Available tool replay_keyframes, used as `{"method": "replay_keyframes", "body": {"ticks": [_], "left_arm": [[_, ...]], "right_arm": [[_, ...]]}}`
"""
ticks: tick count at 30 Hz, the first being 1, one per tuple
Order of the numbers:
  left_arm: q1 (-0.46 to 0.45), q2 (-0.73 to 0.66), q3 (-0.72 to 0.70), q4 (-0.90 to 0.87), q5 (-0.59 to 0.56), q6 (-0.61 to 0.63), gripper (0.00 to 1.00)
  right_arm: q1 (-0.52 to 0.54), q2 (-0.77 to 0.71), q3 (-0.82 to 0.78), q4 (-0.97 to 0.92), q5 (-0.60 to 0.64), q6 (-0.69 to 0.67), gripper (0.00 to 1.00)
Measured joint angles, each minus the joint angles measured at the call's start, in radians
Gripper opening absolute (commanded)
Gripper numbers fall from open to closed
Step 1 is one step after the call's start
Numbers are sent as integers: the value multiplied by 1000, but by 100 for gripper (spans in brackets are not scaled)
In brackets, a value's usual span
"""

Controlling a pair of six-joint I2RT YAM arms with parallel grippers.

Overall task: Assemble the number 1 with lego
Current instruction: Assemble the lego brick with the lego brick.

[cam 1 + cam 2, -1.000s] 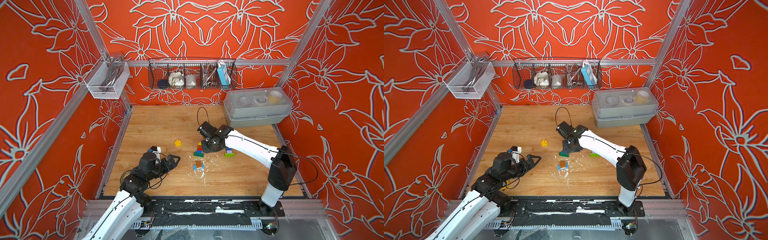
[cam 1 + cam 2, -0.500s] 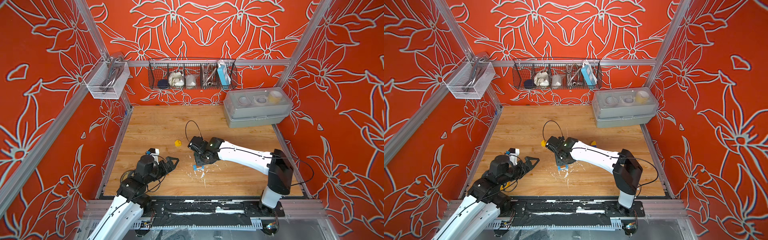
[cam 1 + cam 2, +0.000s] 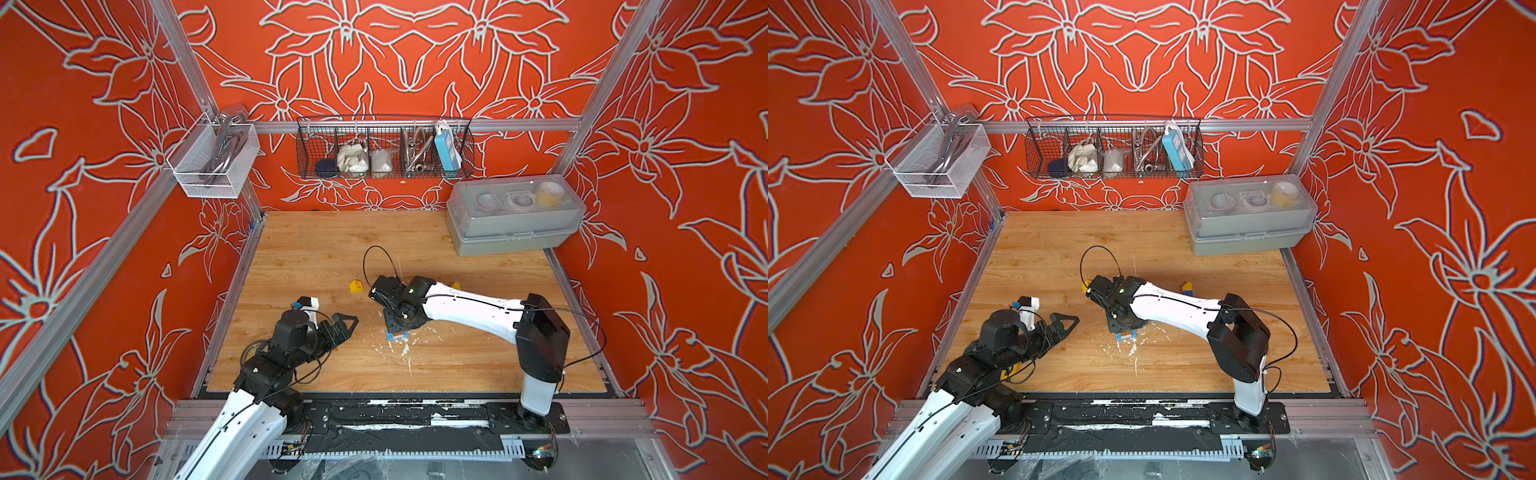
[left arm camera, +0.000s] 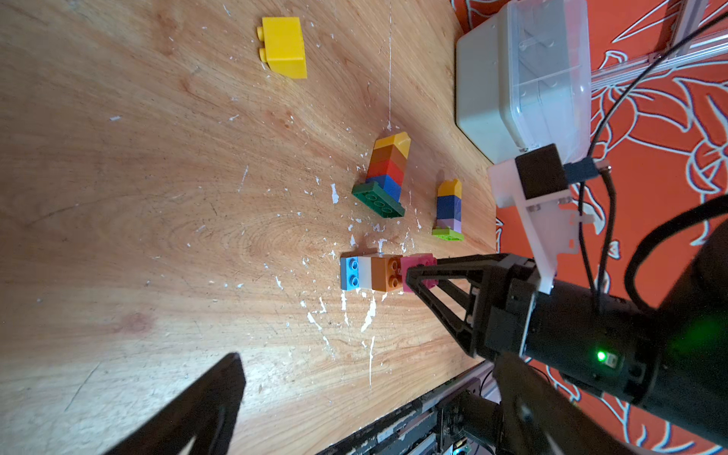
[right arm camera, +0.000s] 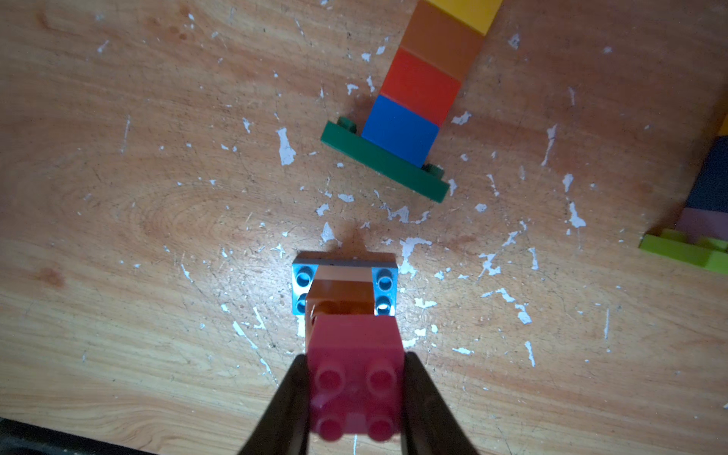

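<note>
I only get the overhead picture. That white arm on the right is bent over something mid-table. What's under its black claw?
Observer: Its wrist camera shows the right gripper shut on a pink brick, held at the studded top of a brown brick.
Visitor: Is the brown one just lying loose?
Observer: No. It sits on a white brick, which sits on a light blue plate.
Visitor: Is anything else hidden beneath that arm?
Observer: Yes, a tower: blue, red, brown and yellow bricks stacked on a green plate.
</note>
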Motion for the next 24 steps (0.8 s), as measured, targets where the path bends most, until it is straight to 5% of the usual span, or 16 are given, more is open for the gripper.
{"method": "replay_keyframes", "body": {"ticks": [24], "left_arm": [[0,20,0,5,8,0,100]], "right_arm": [[15,32,10,14,1,10,12]]}}
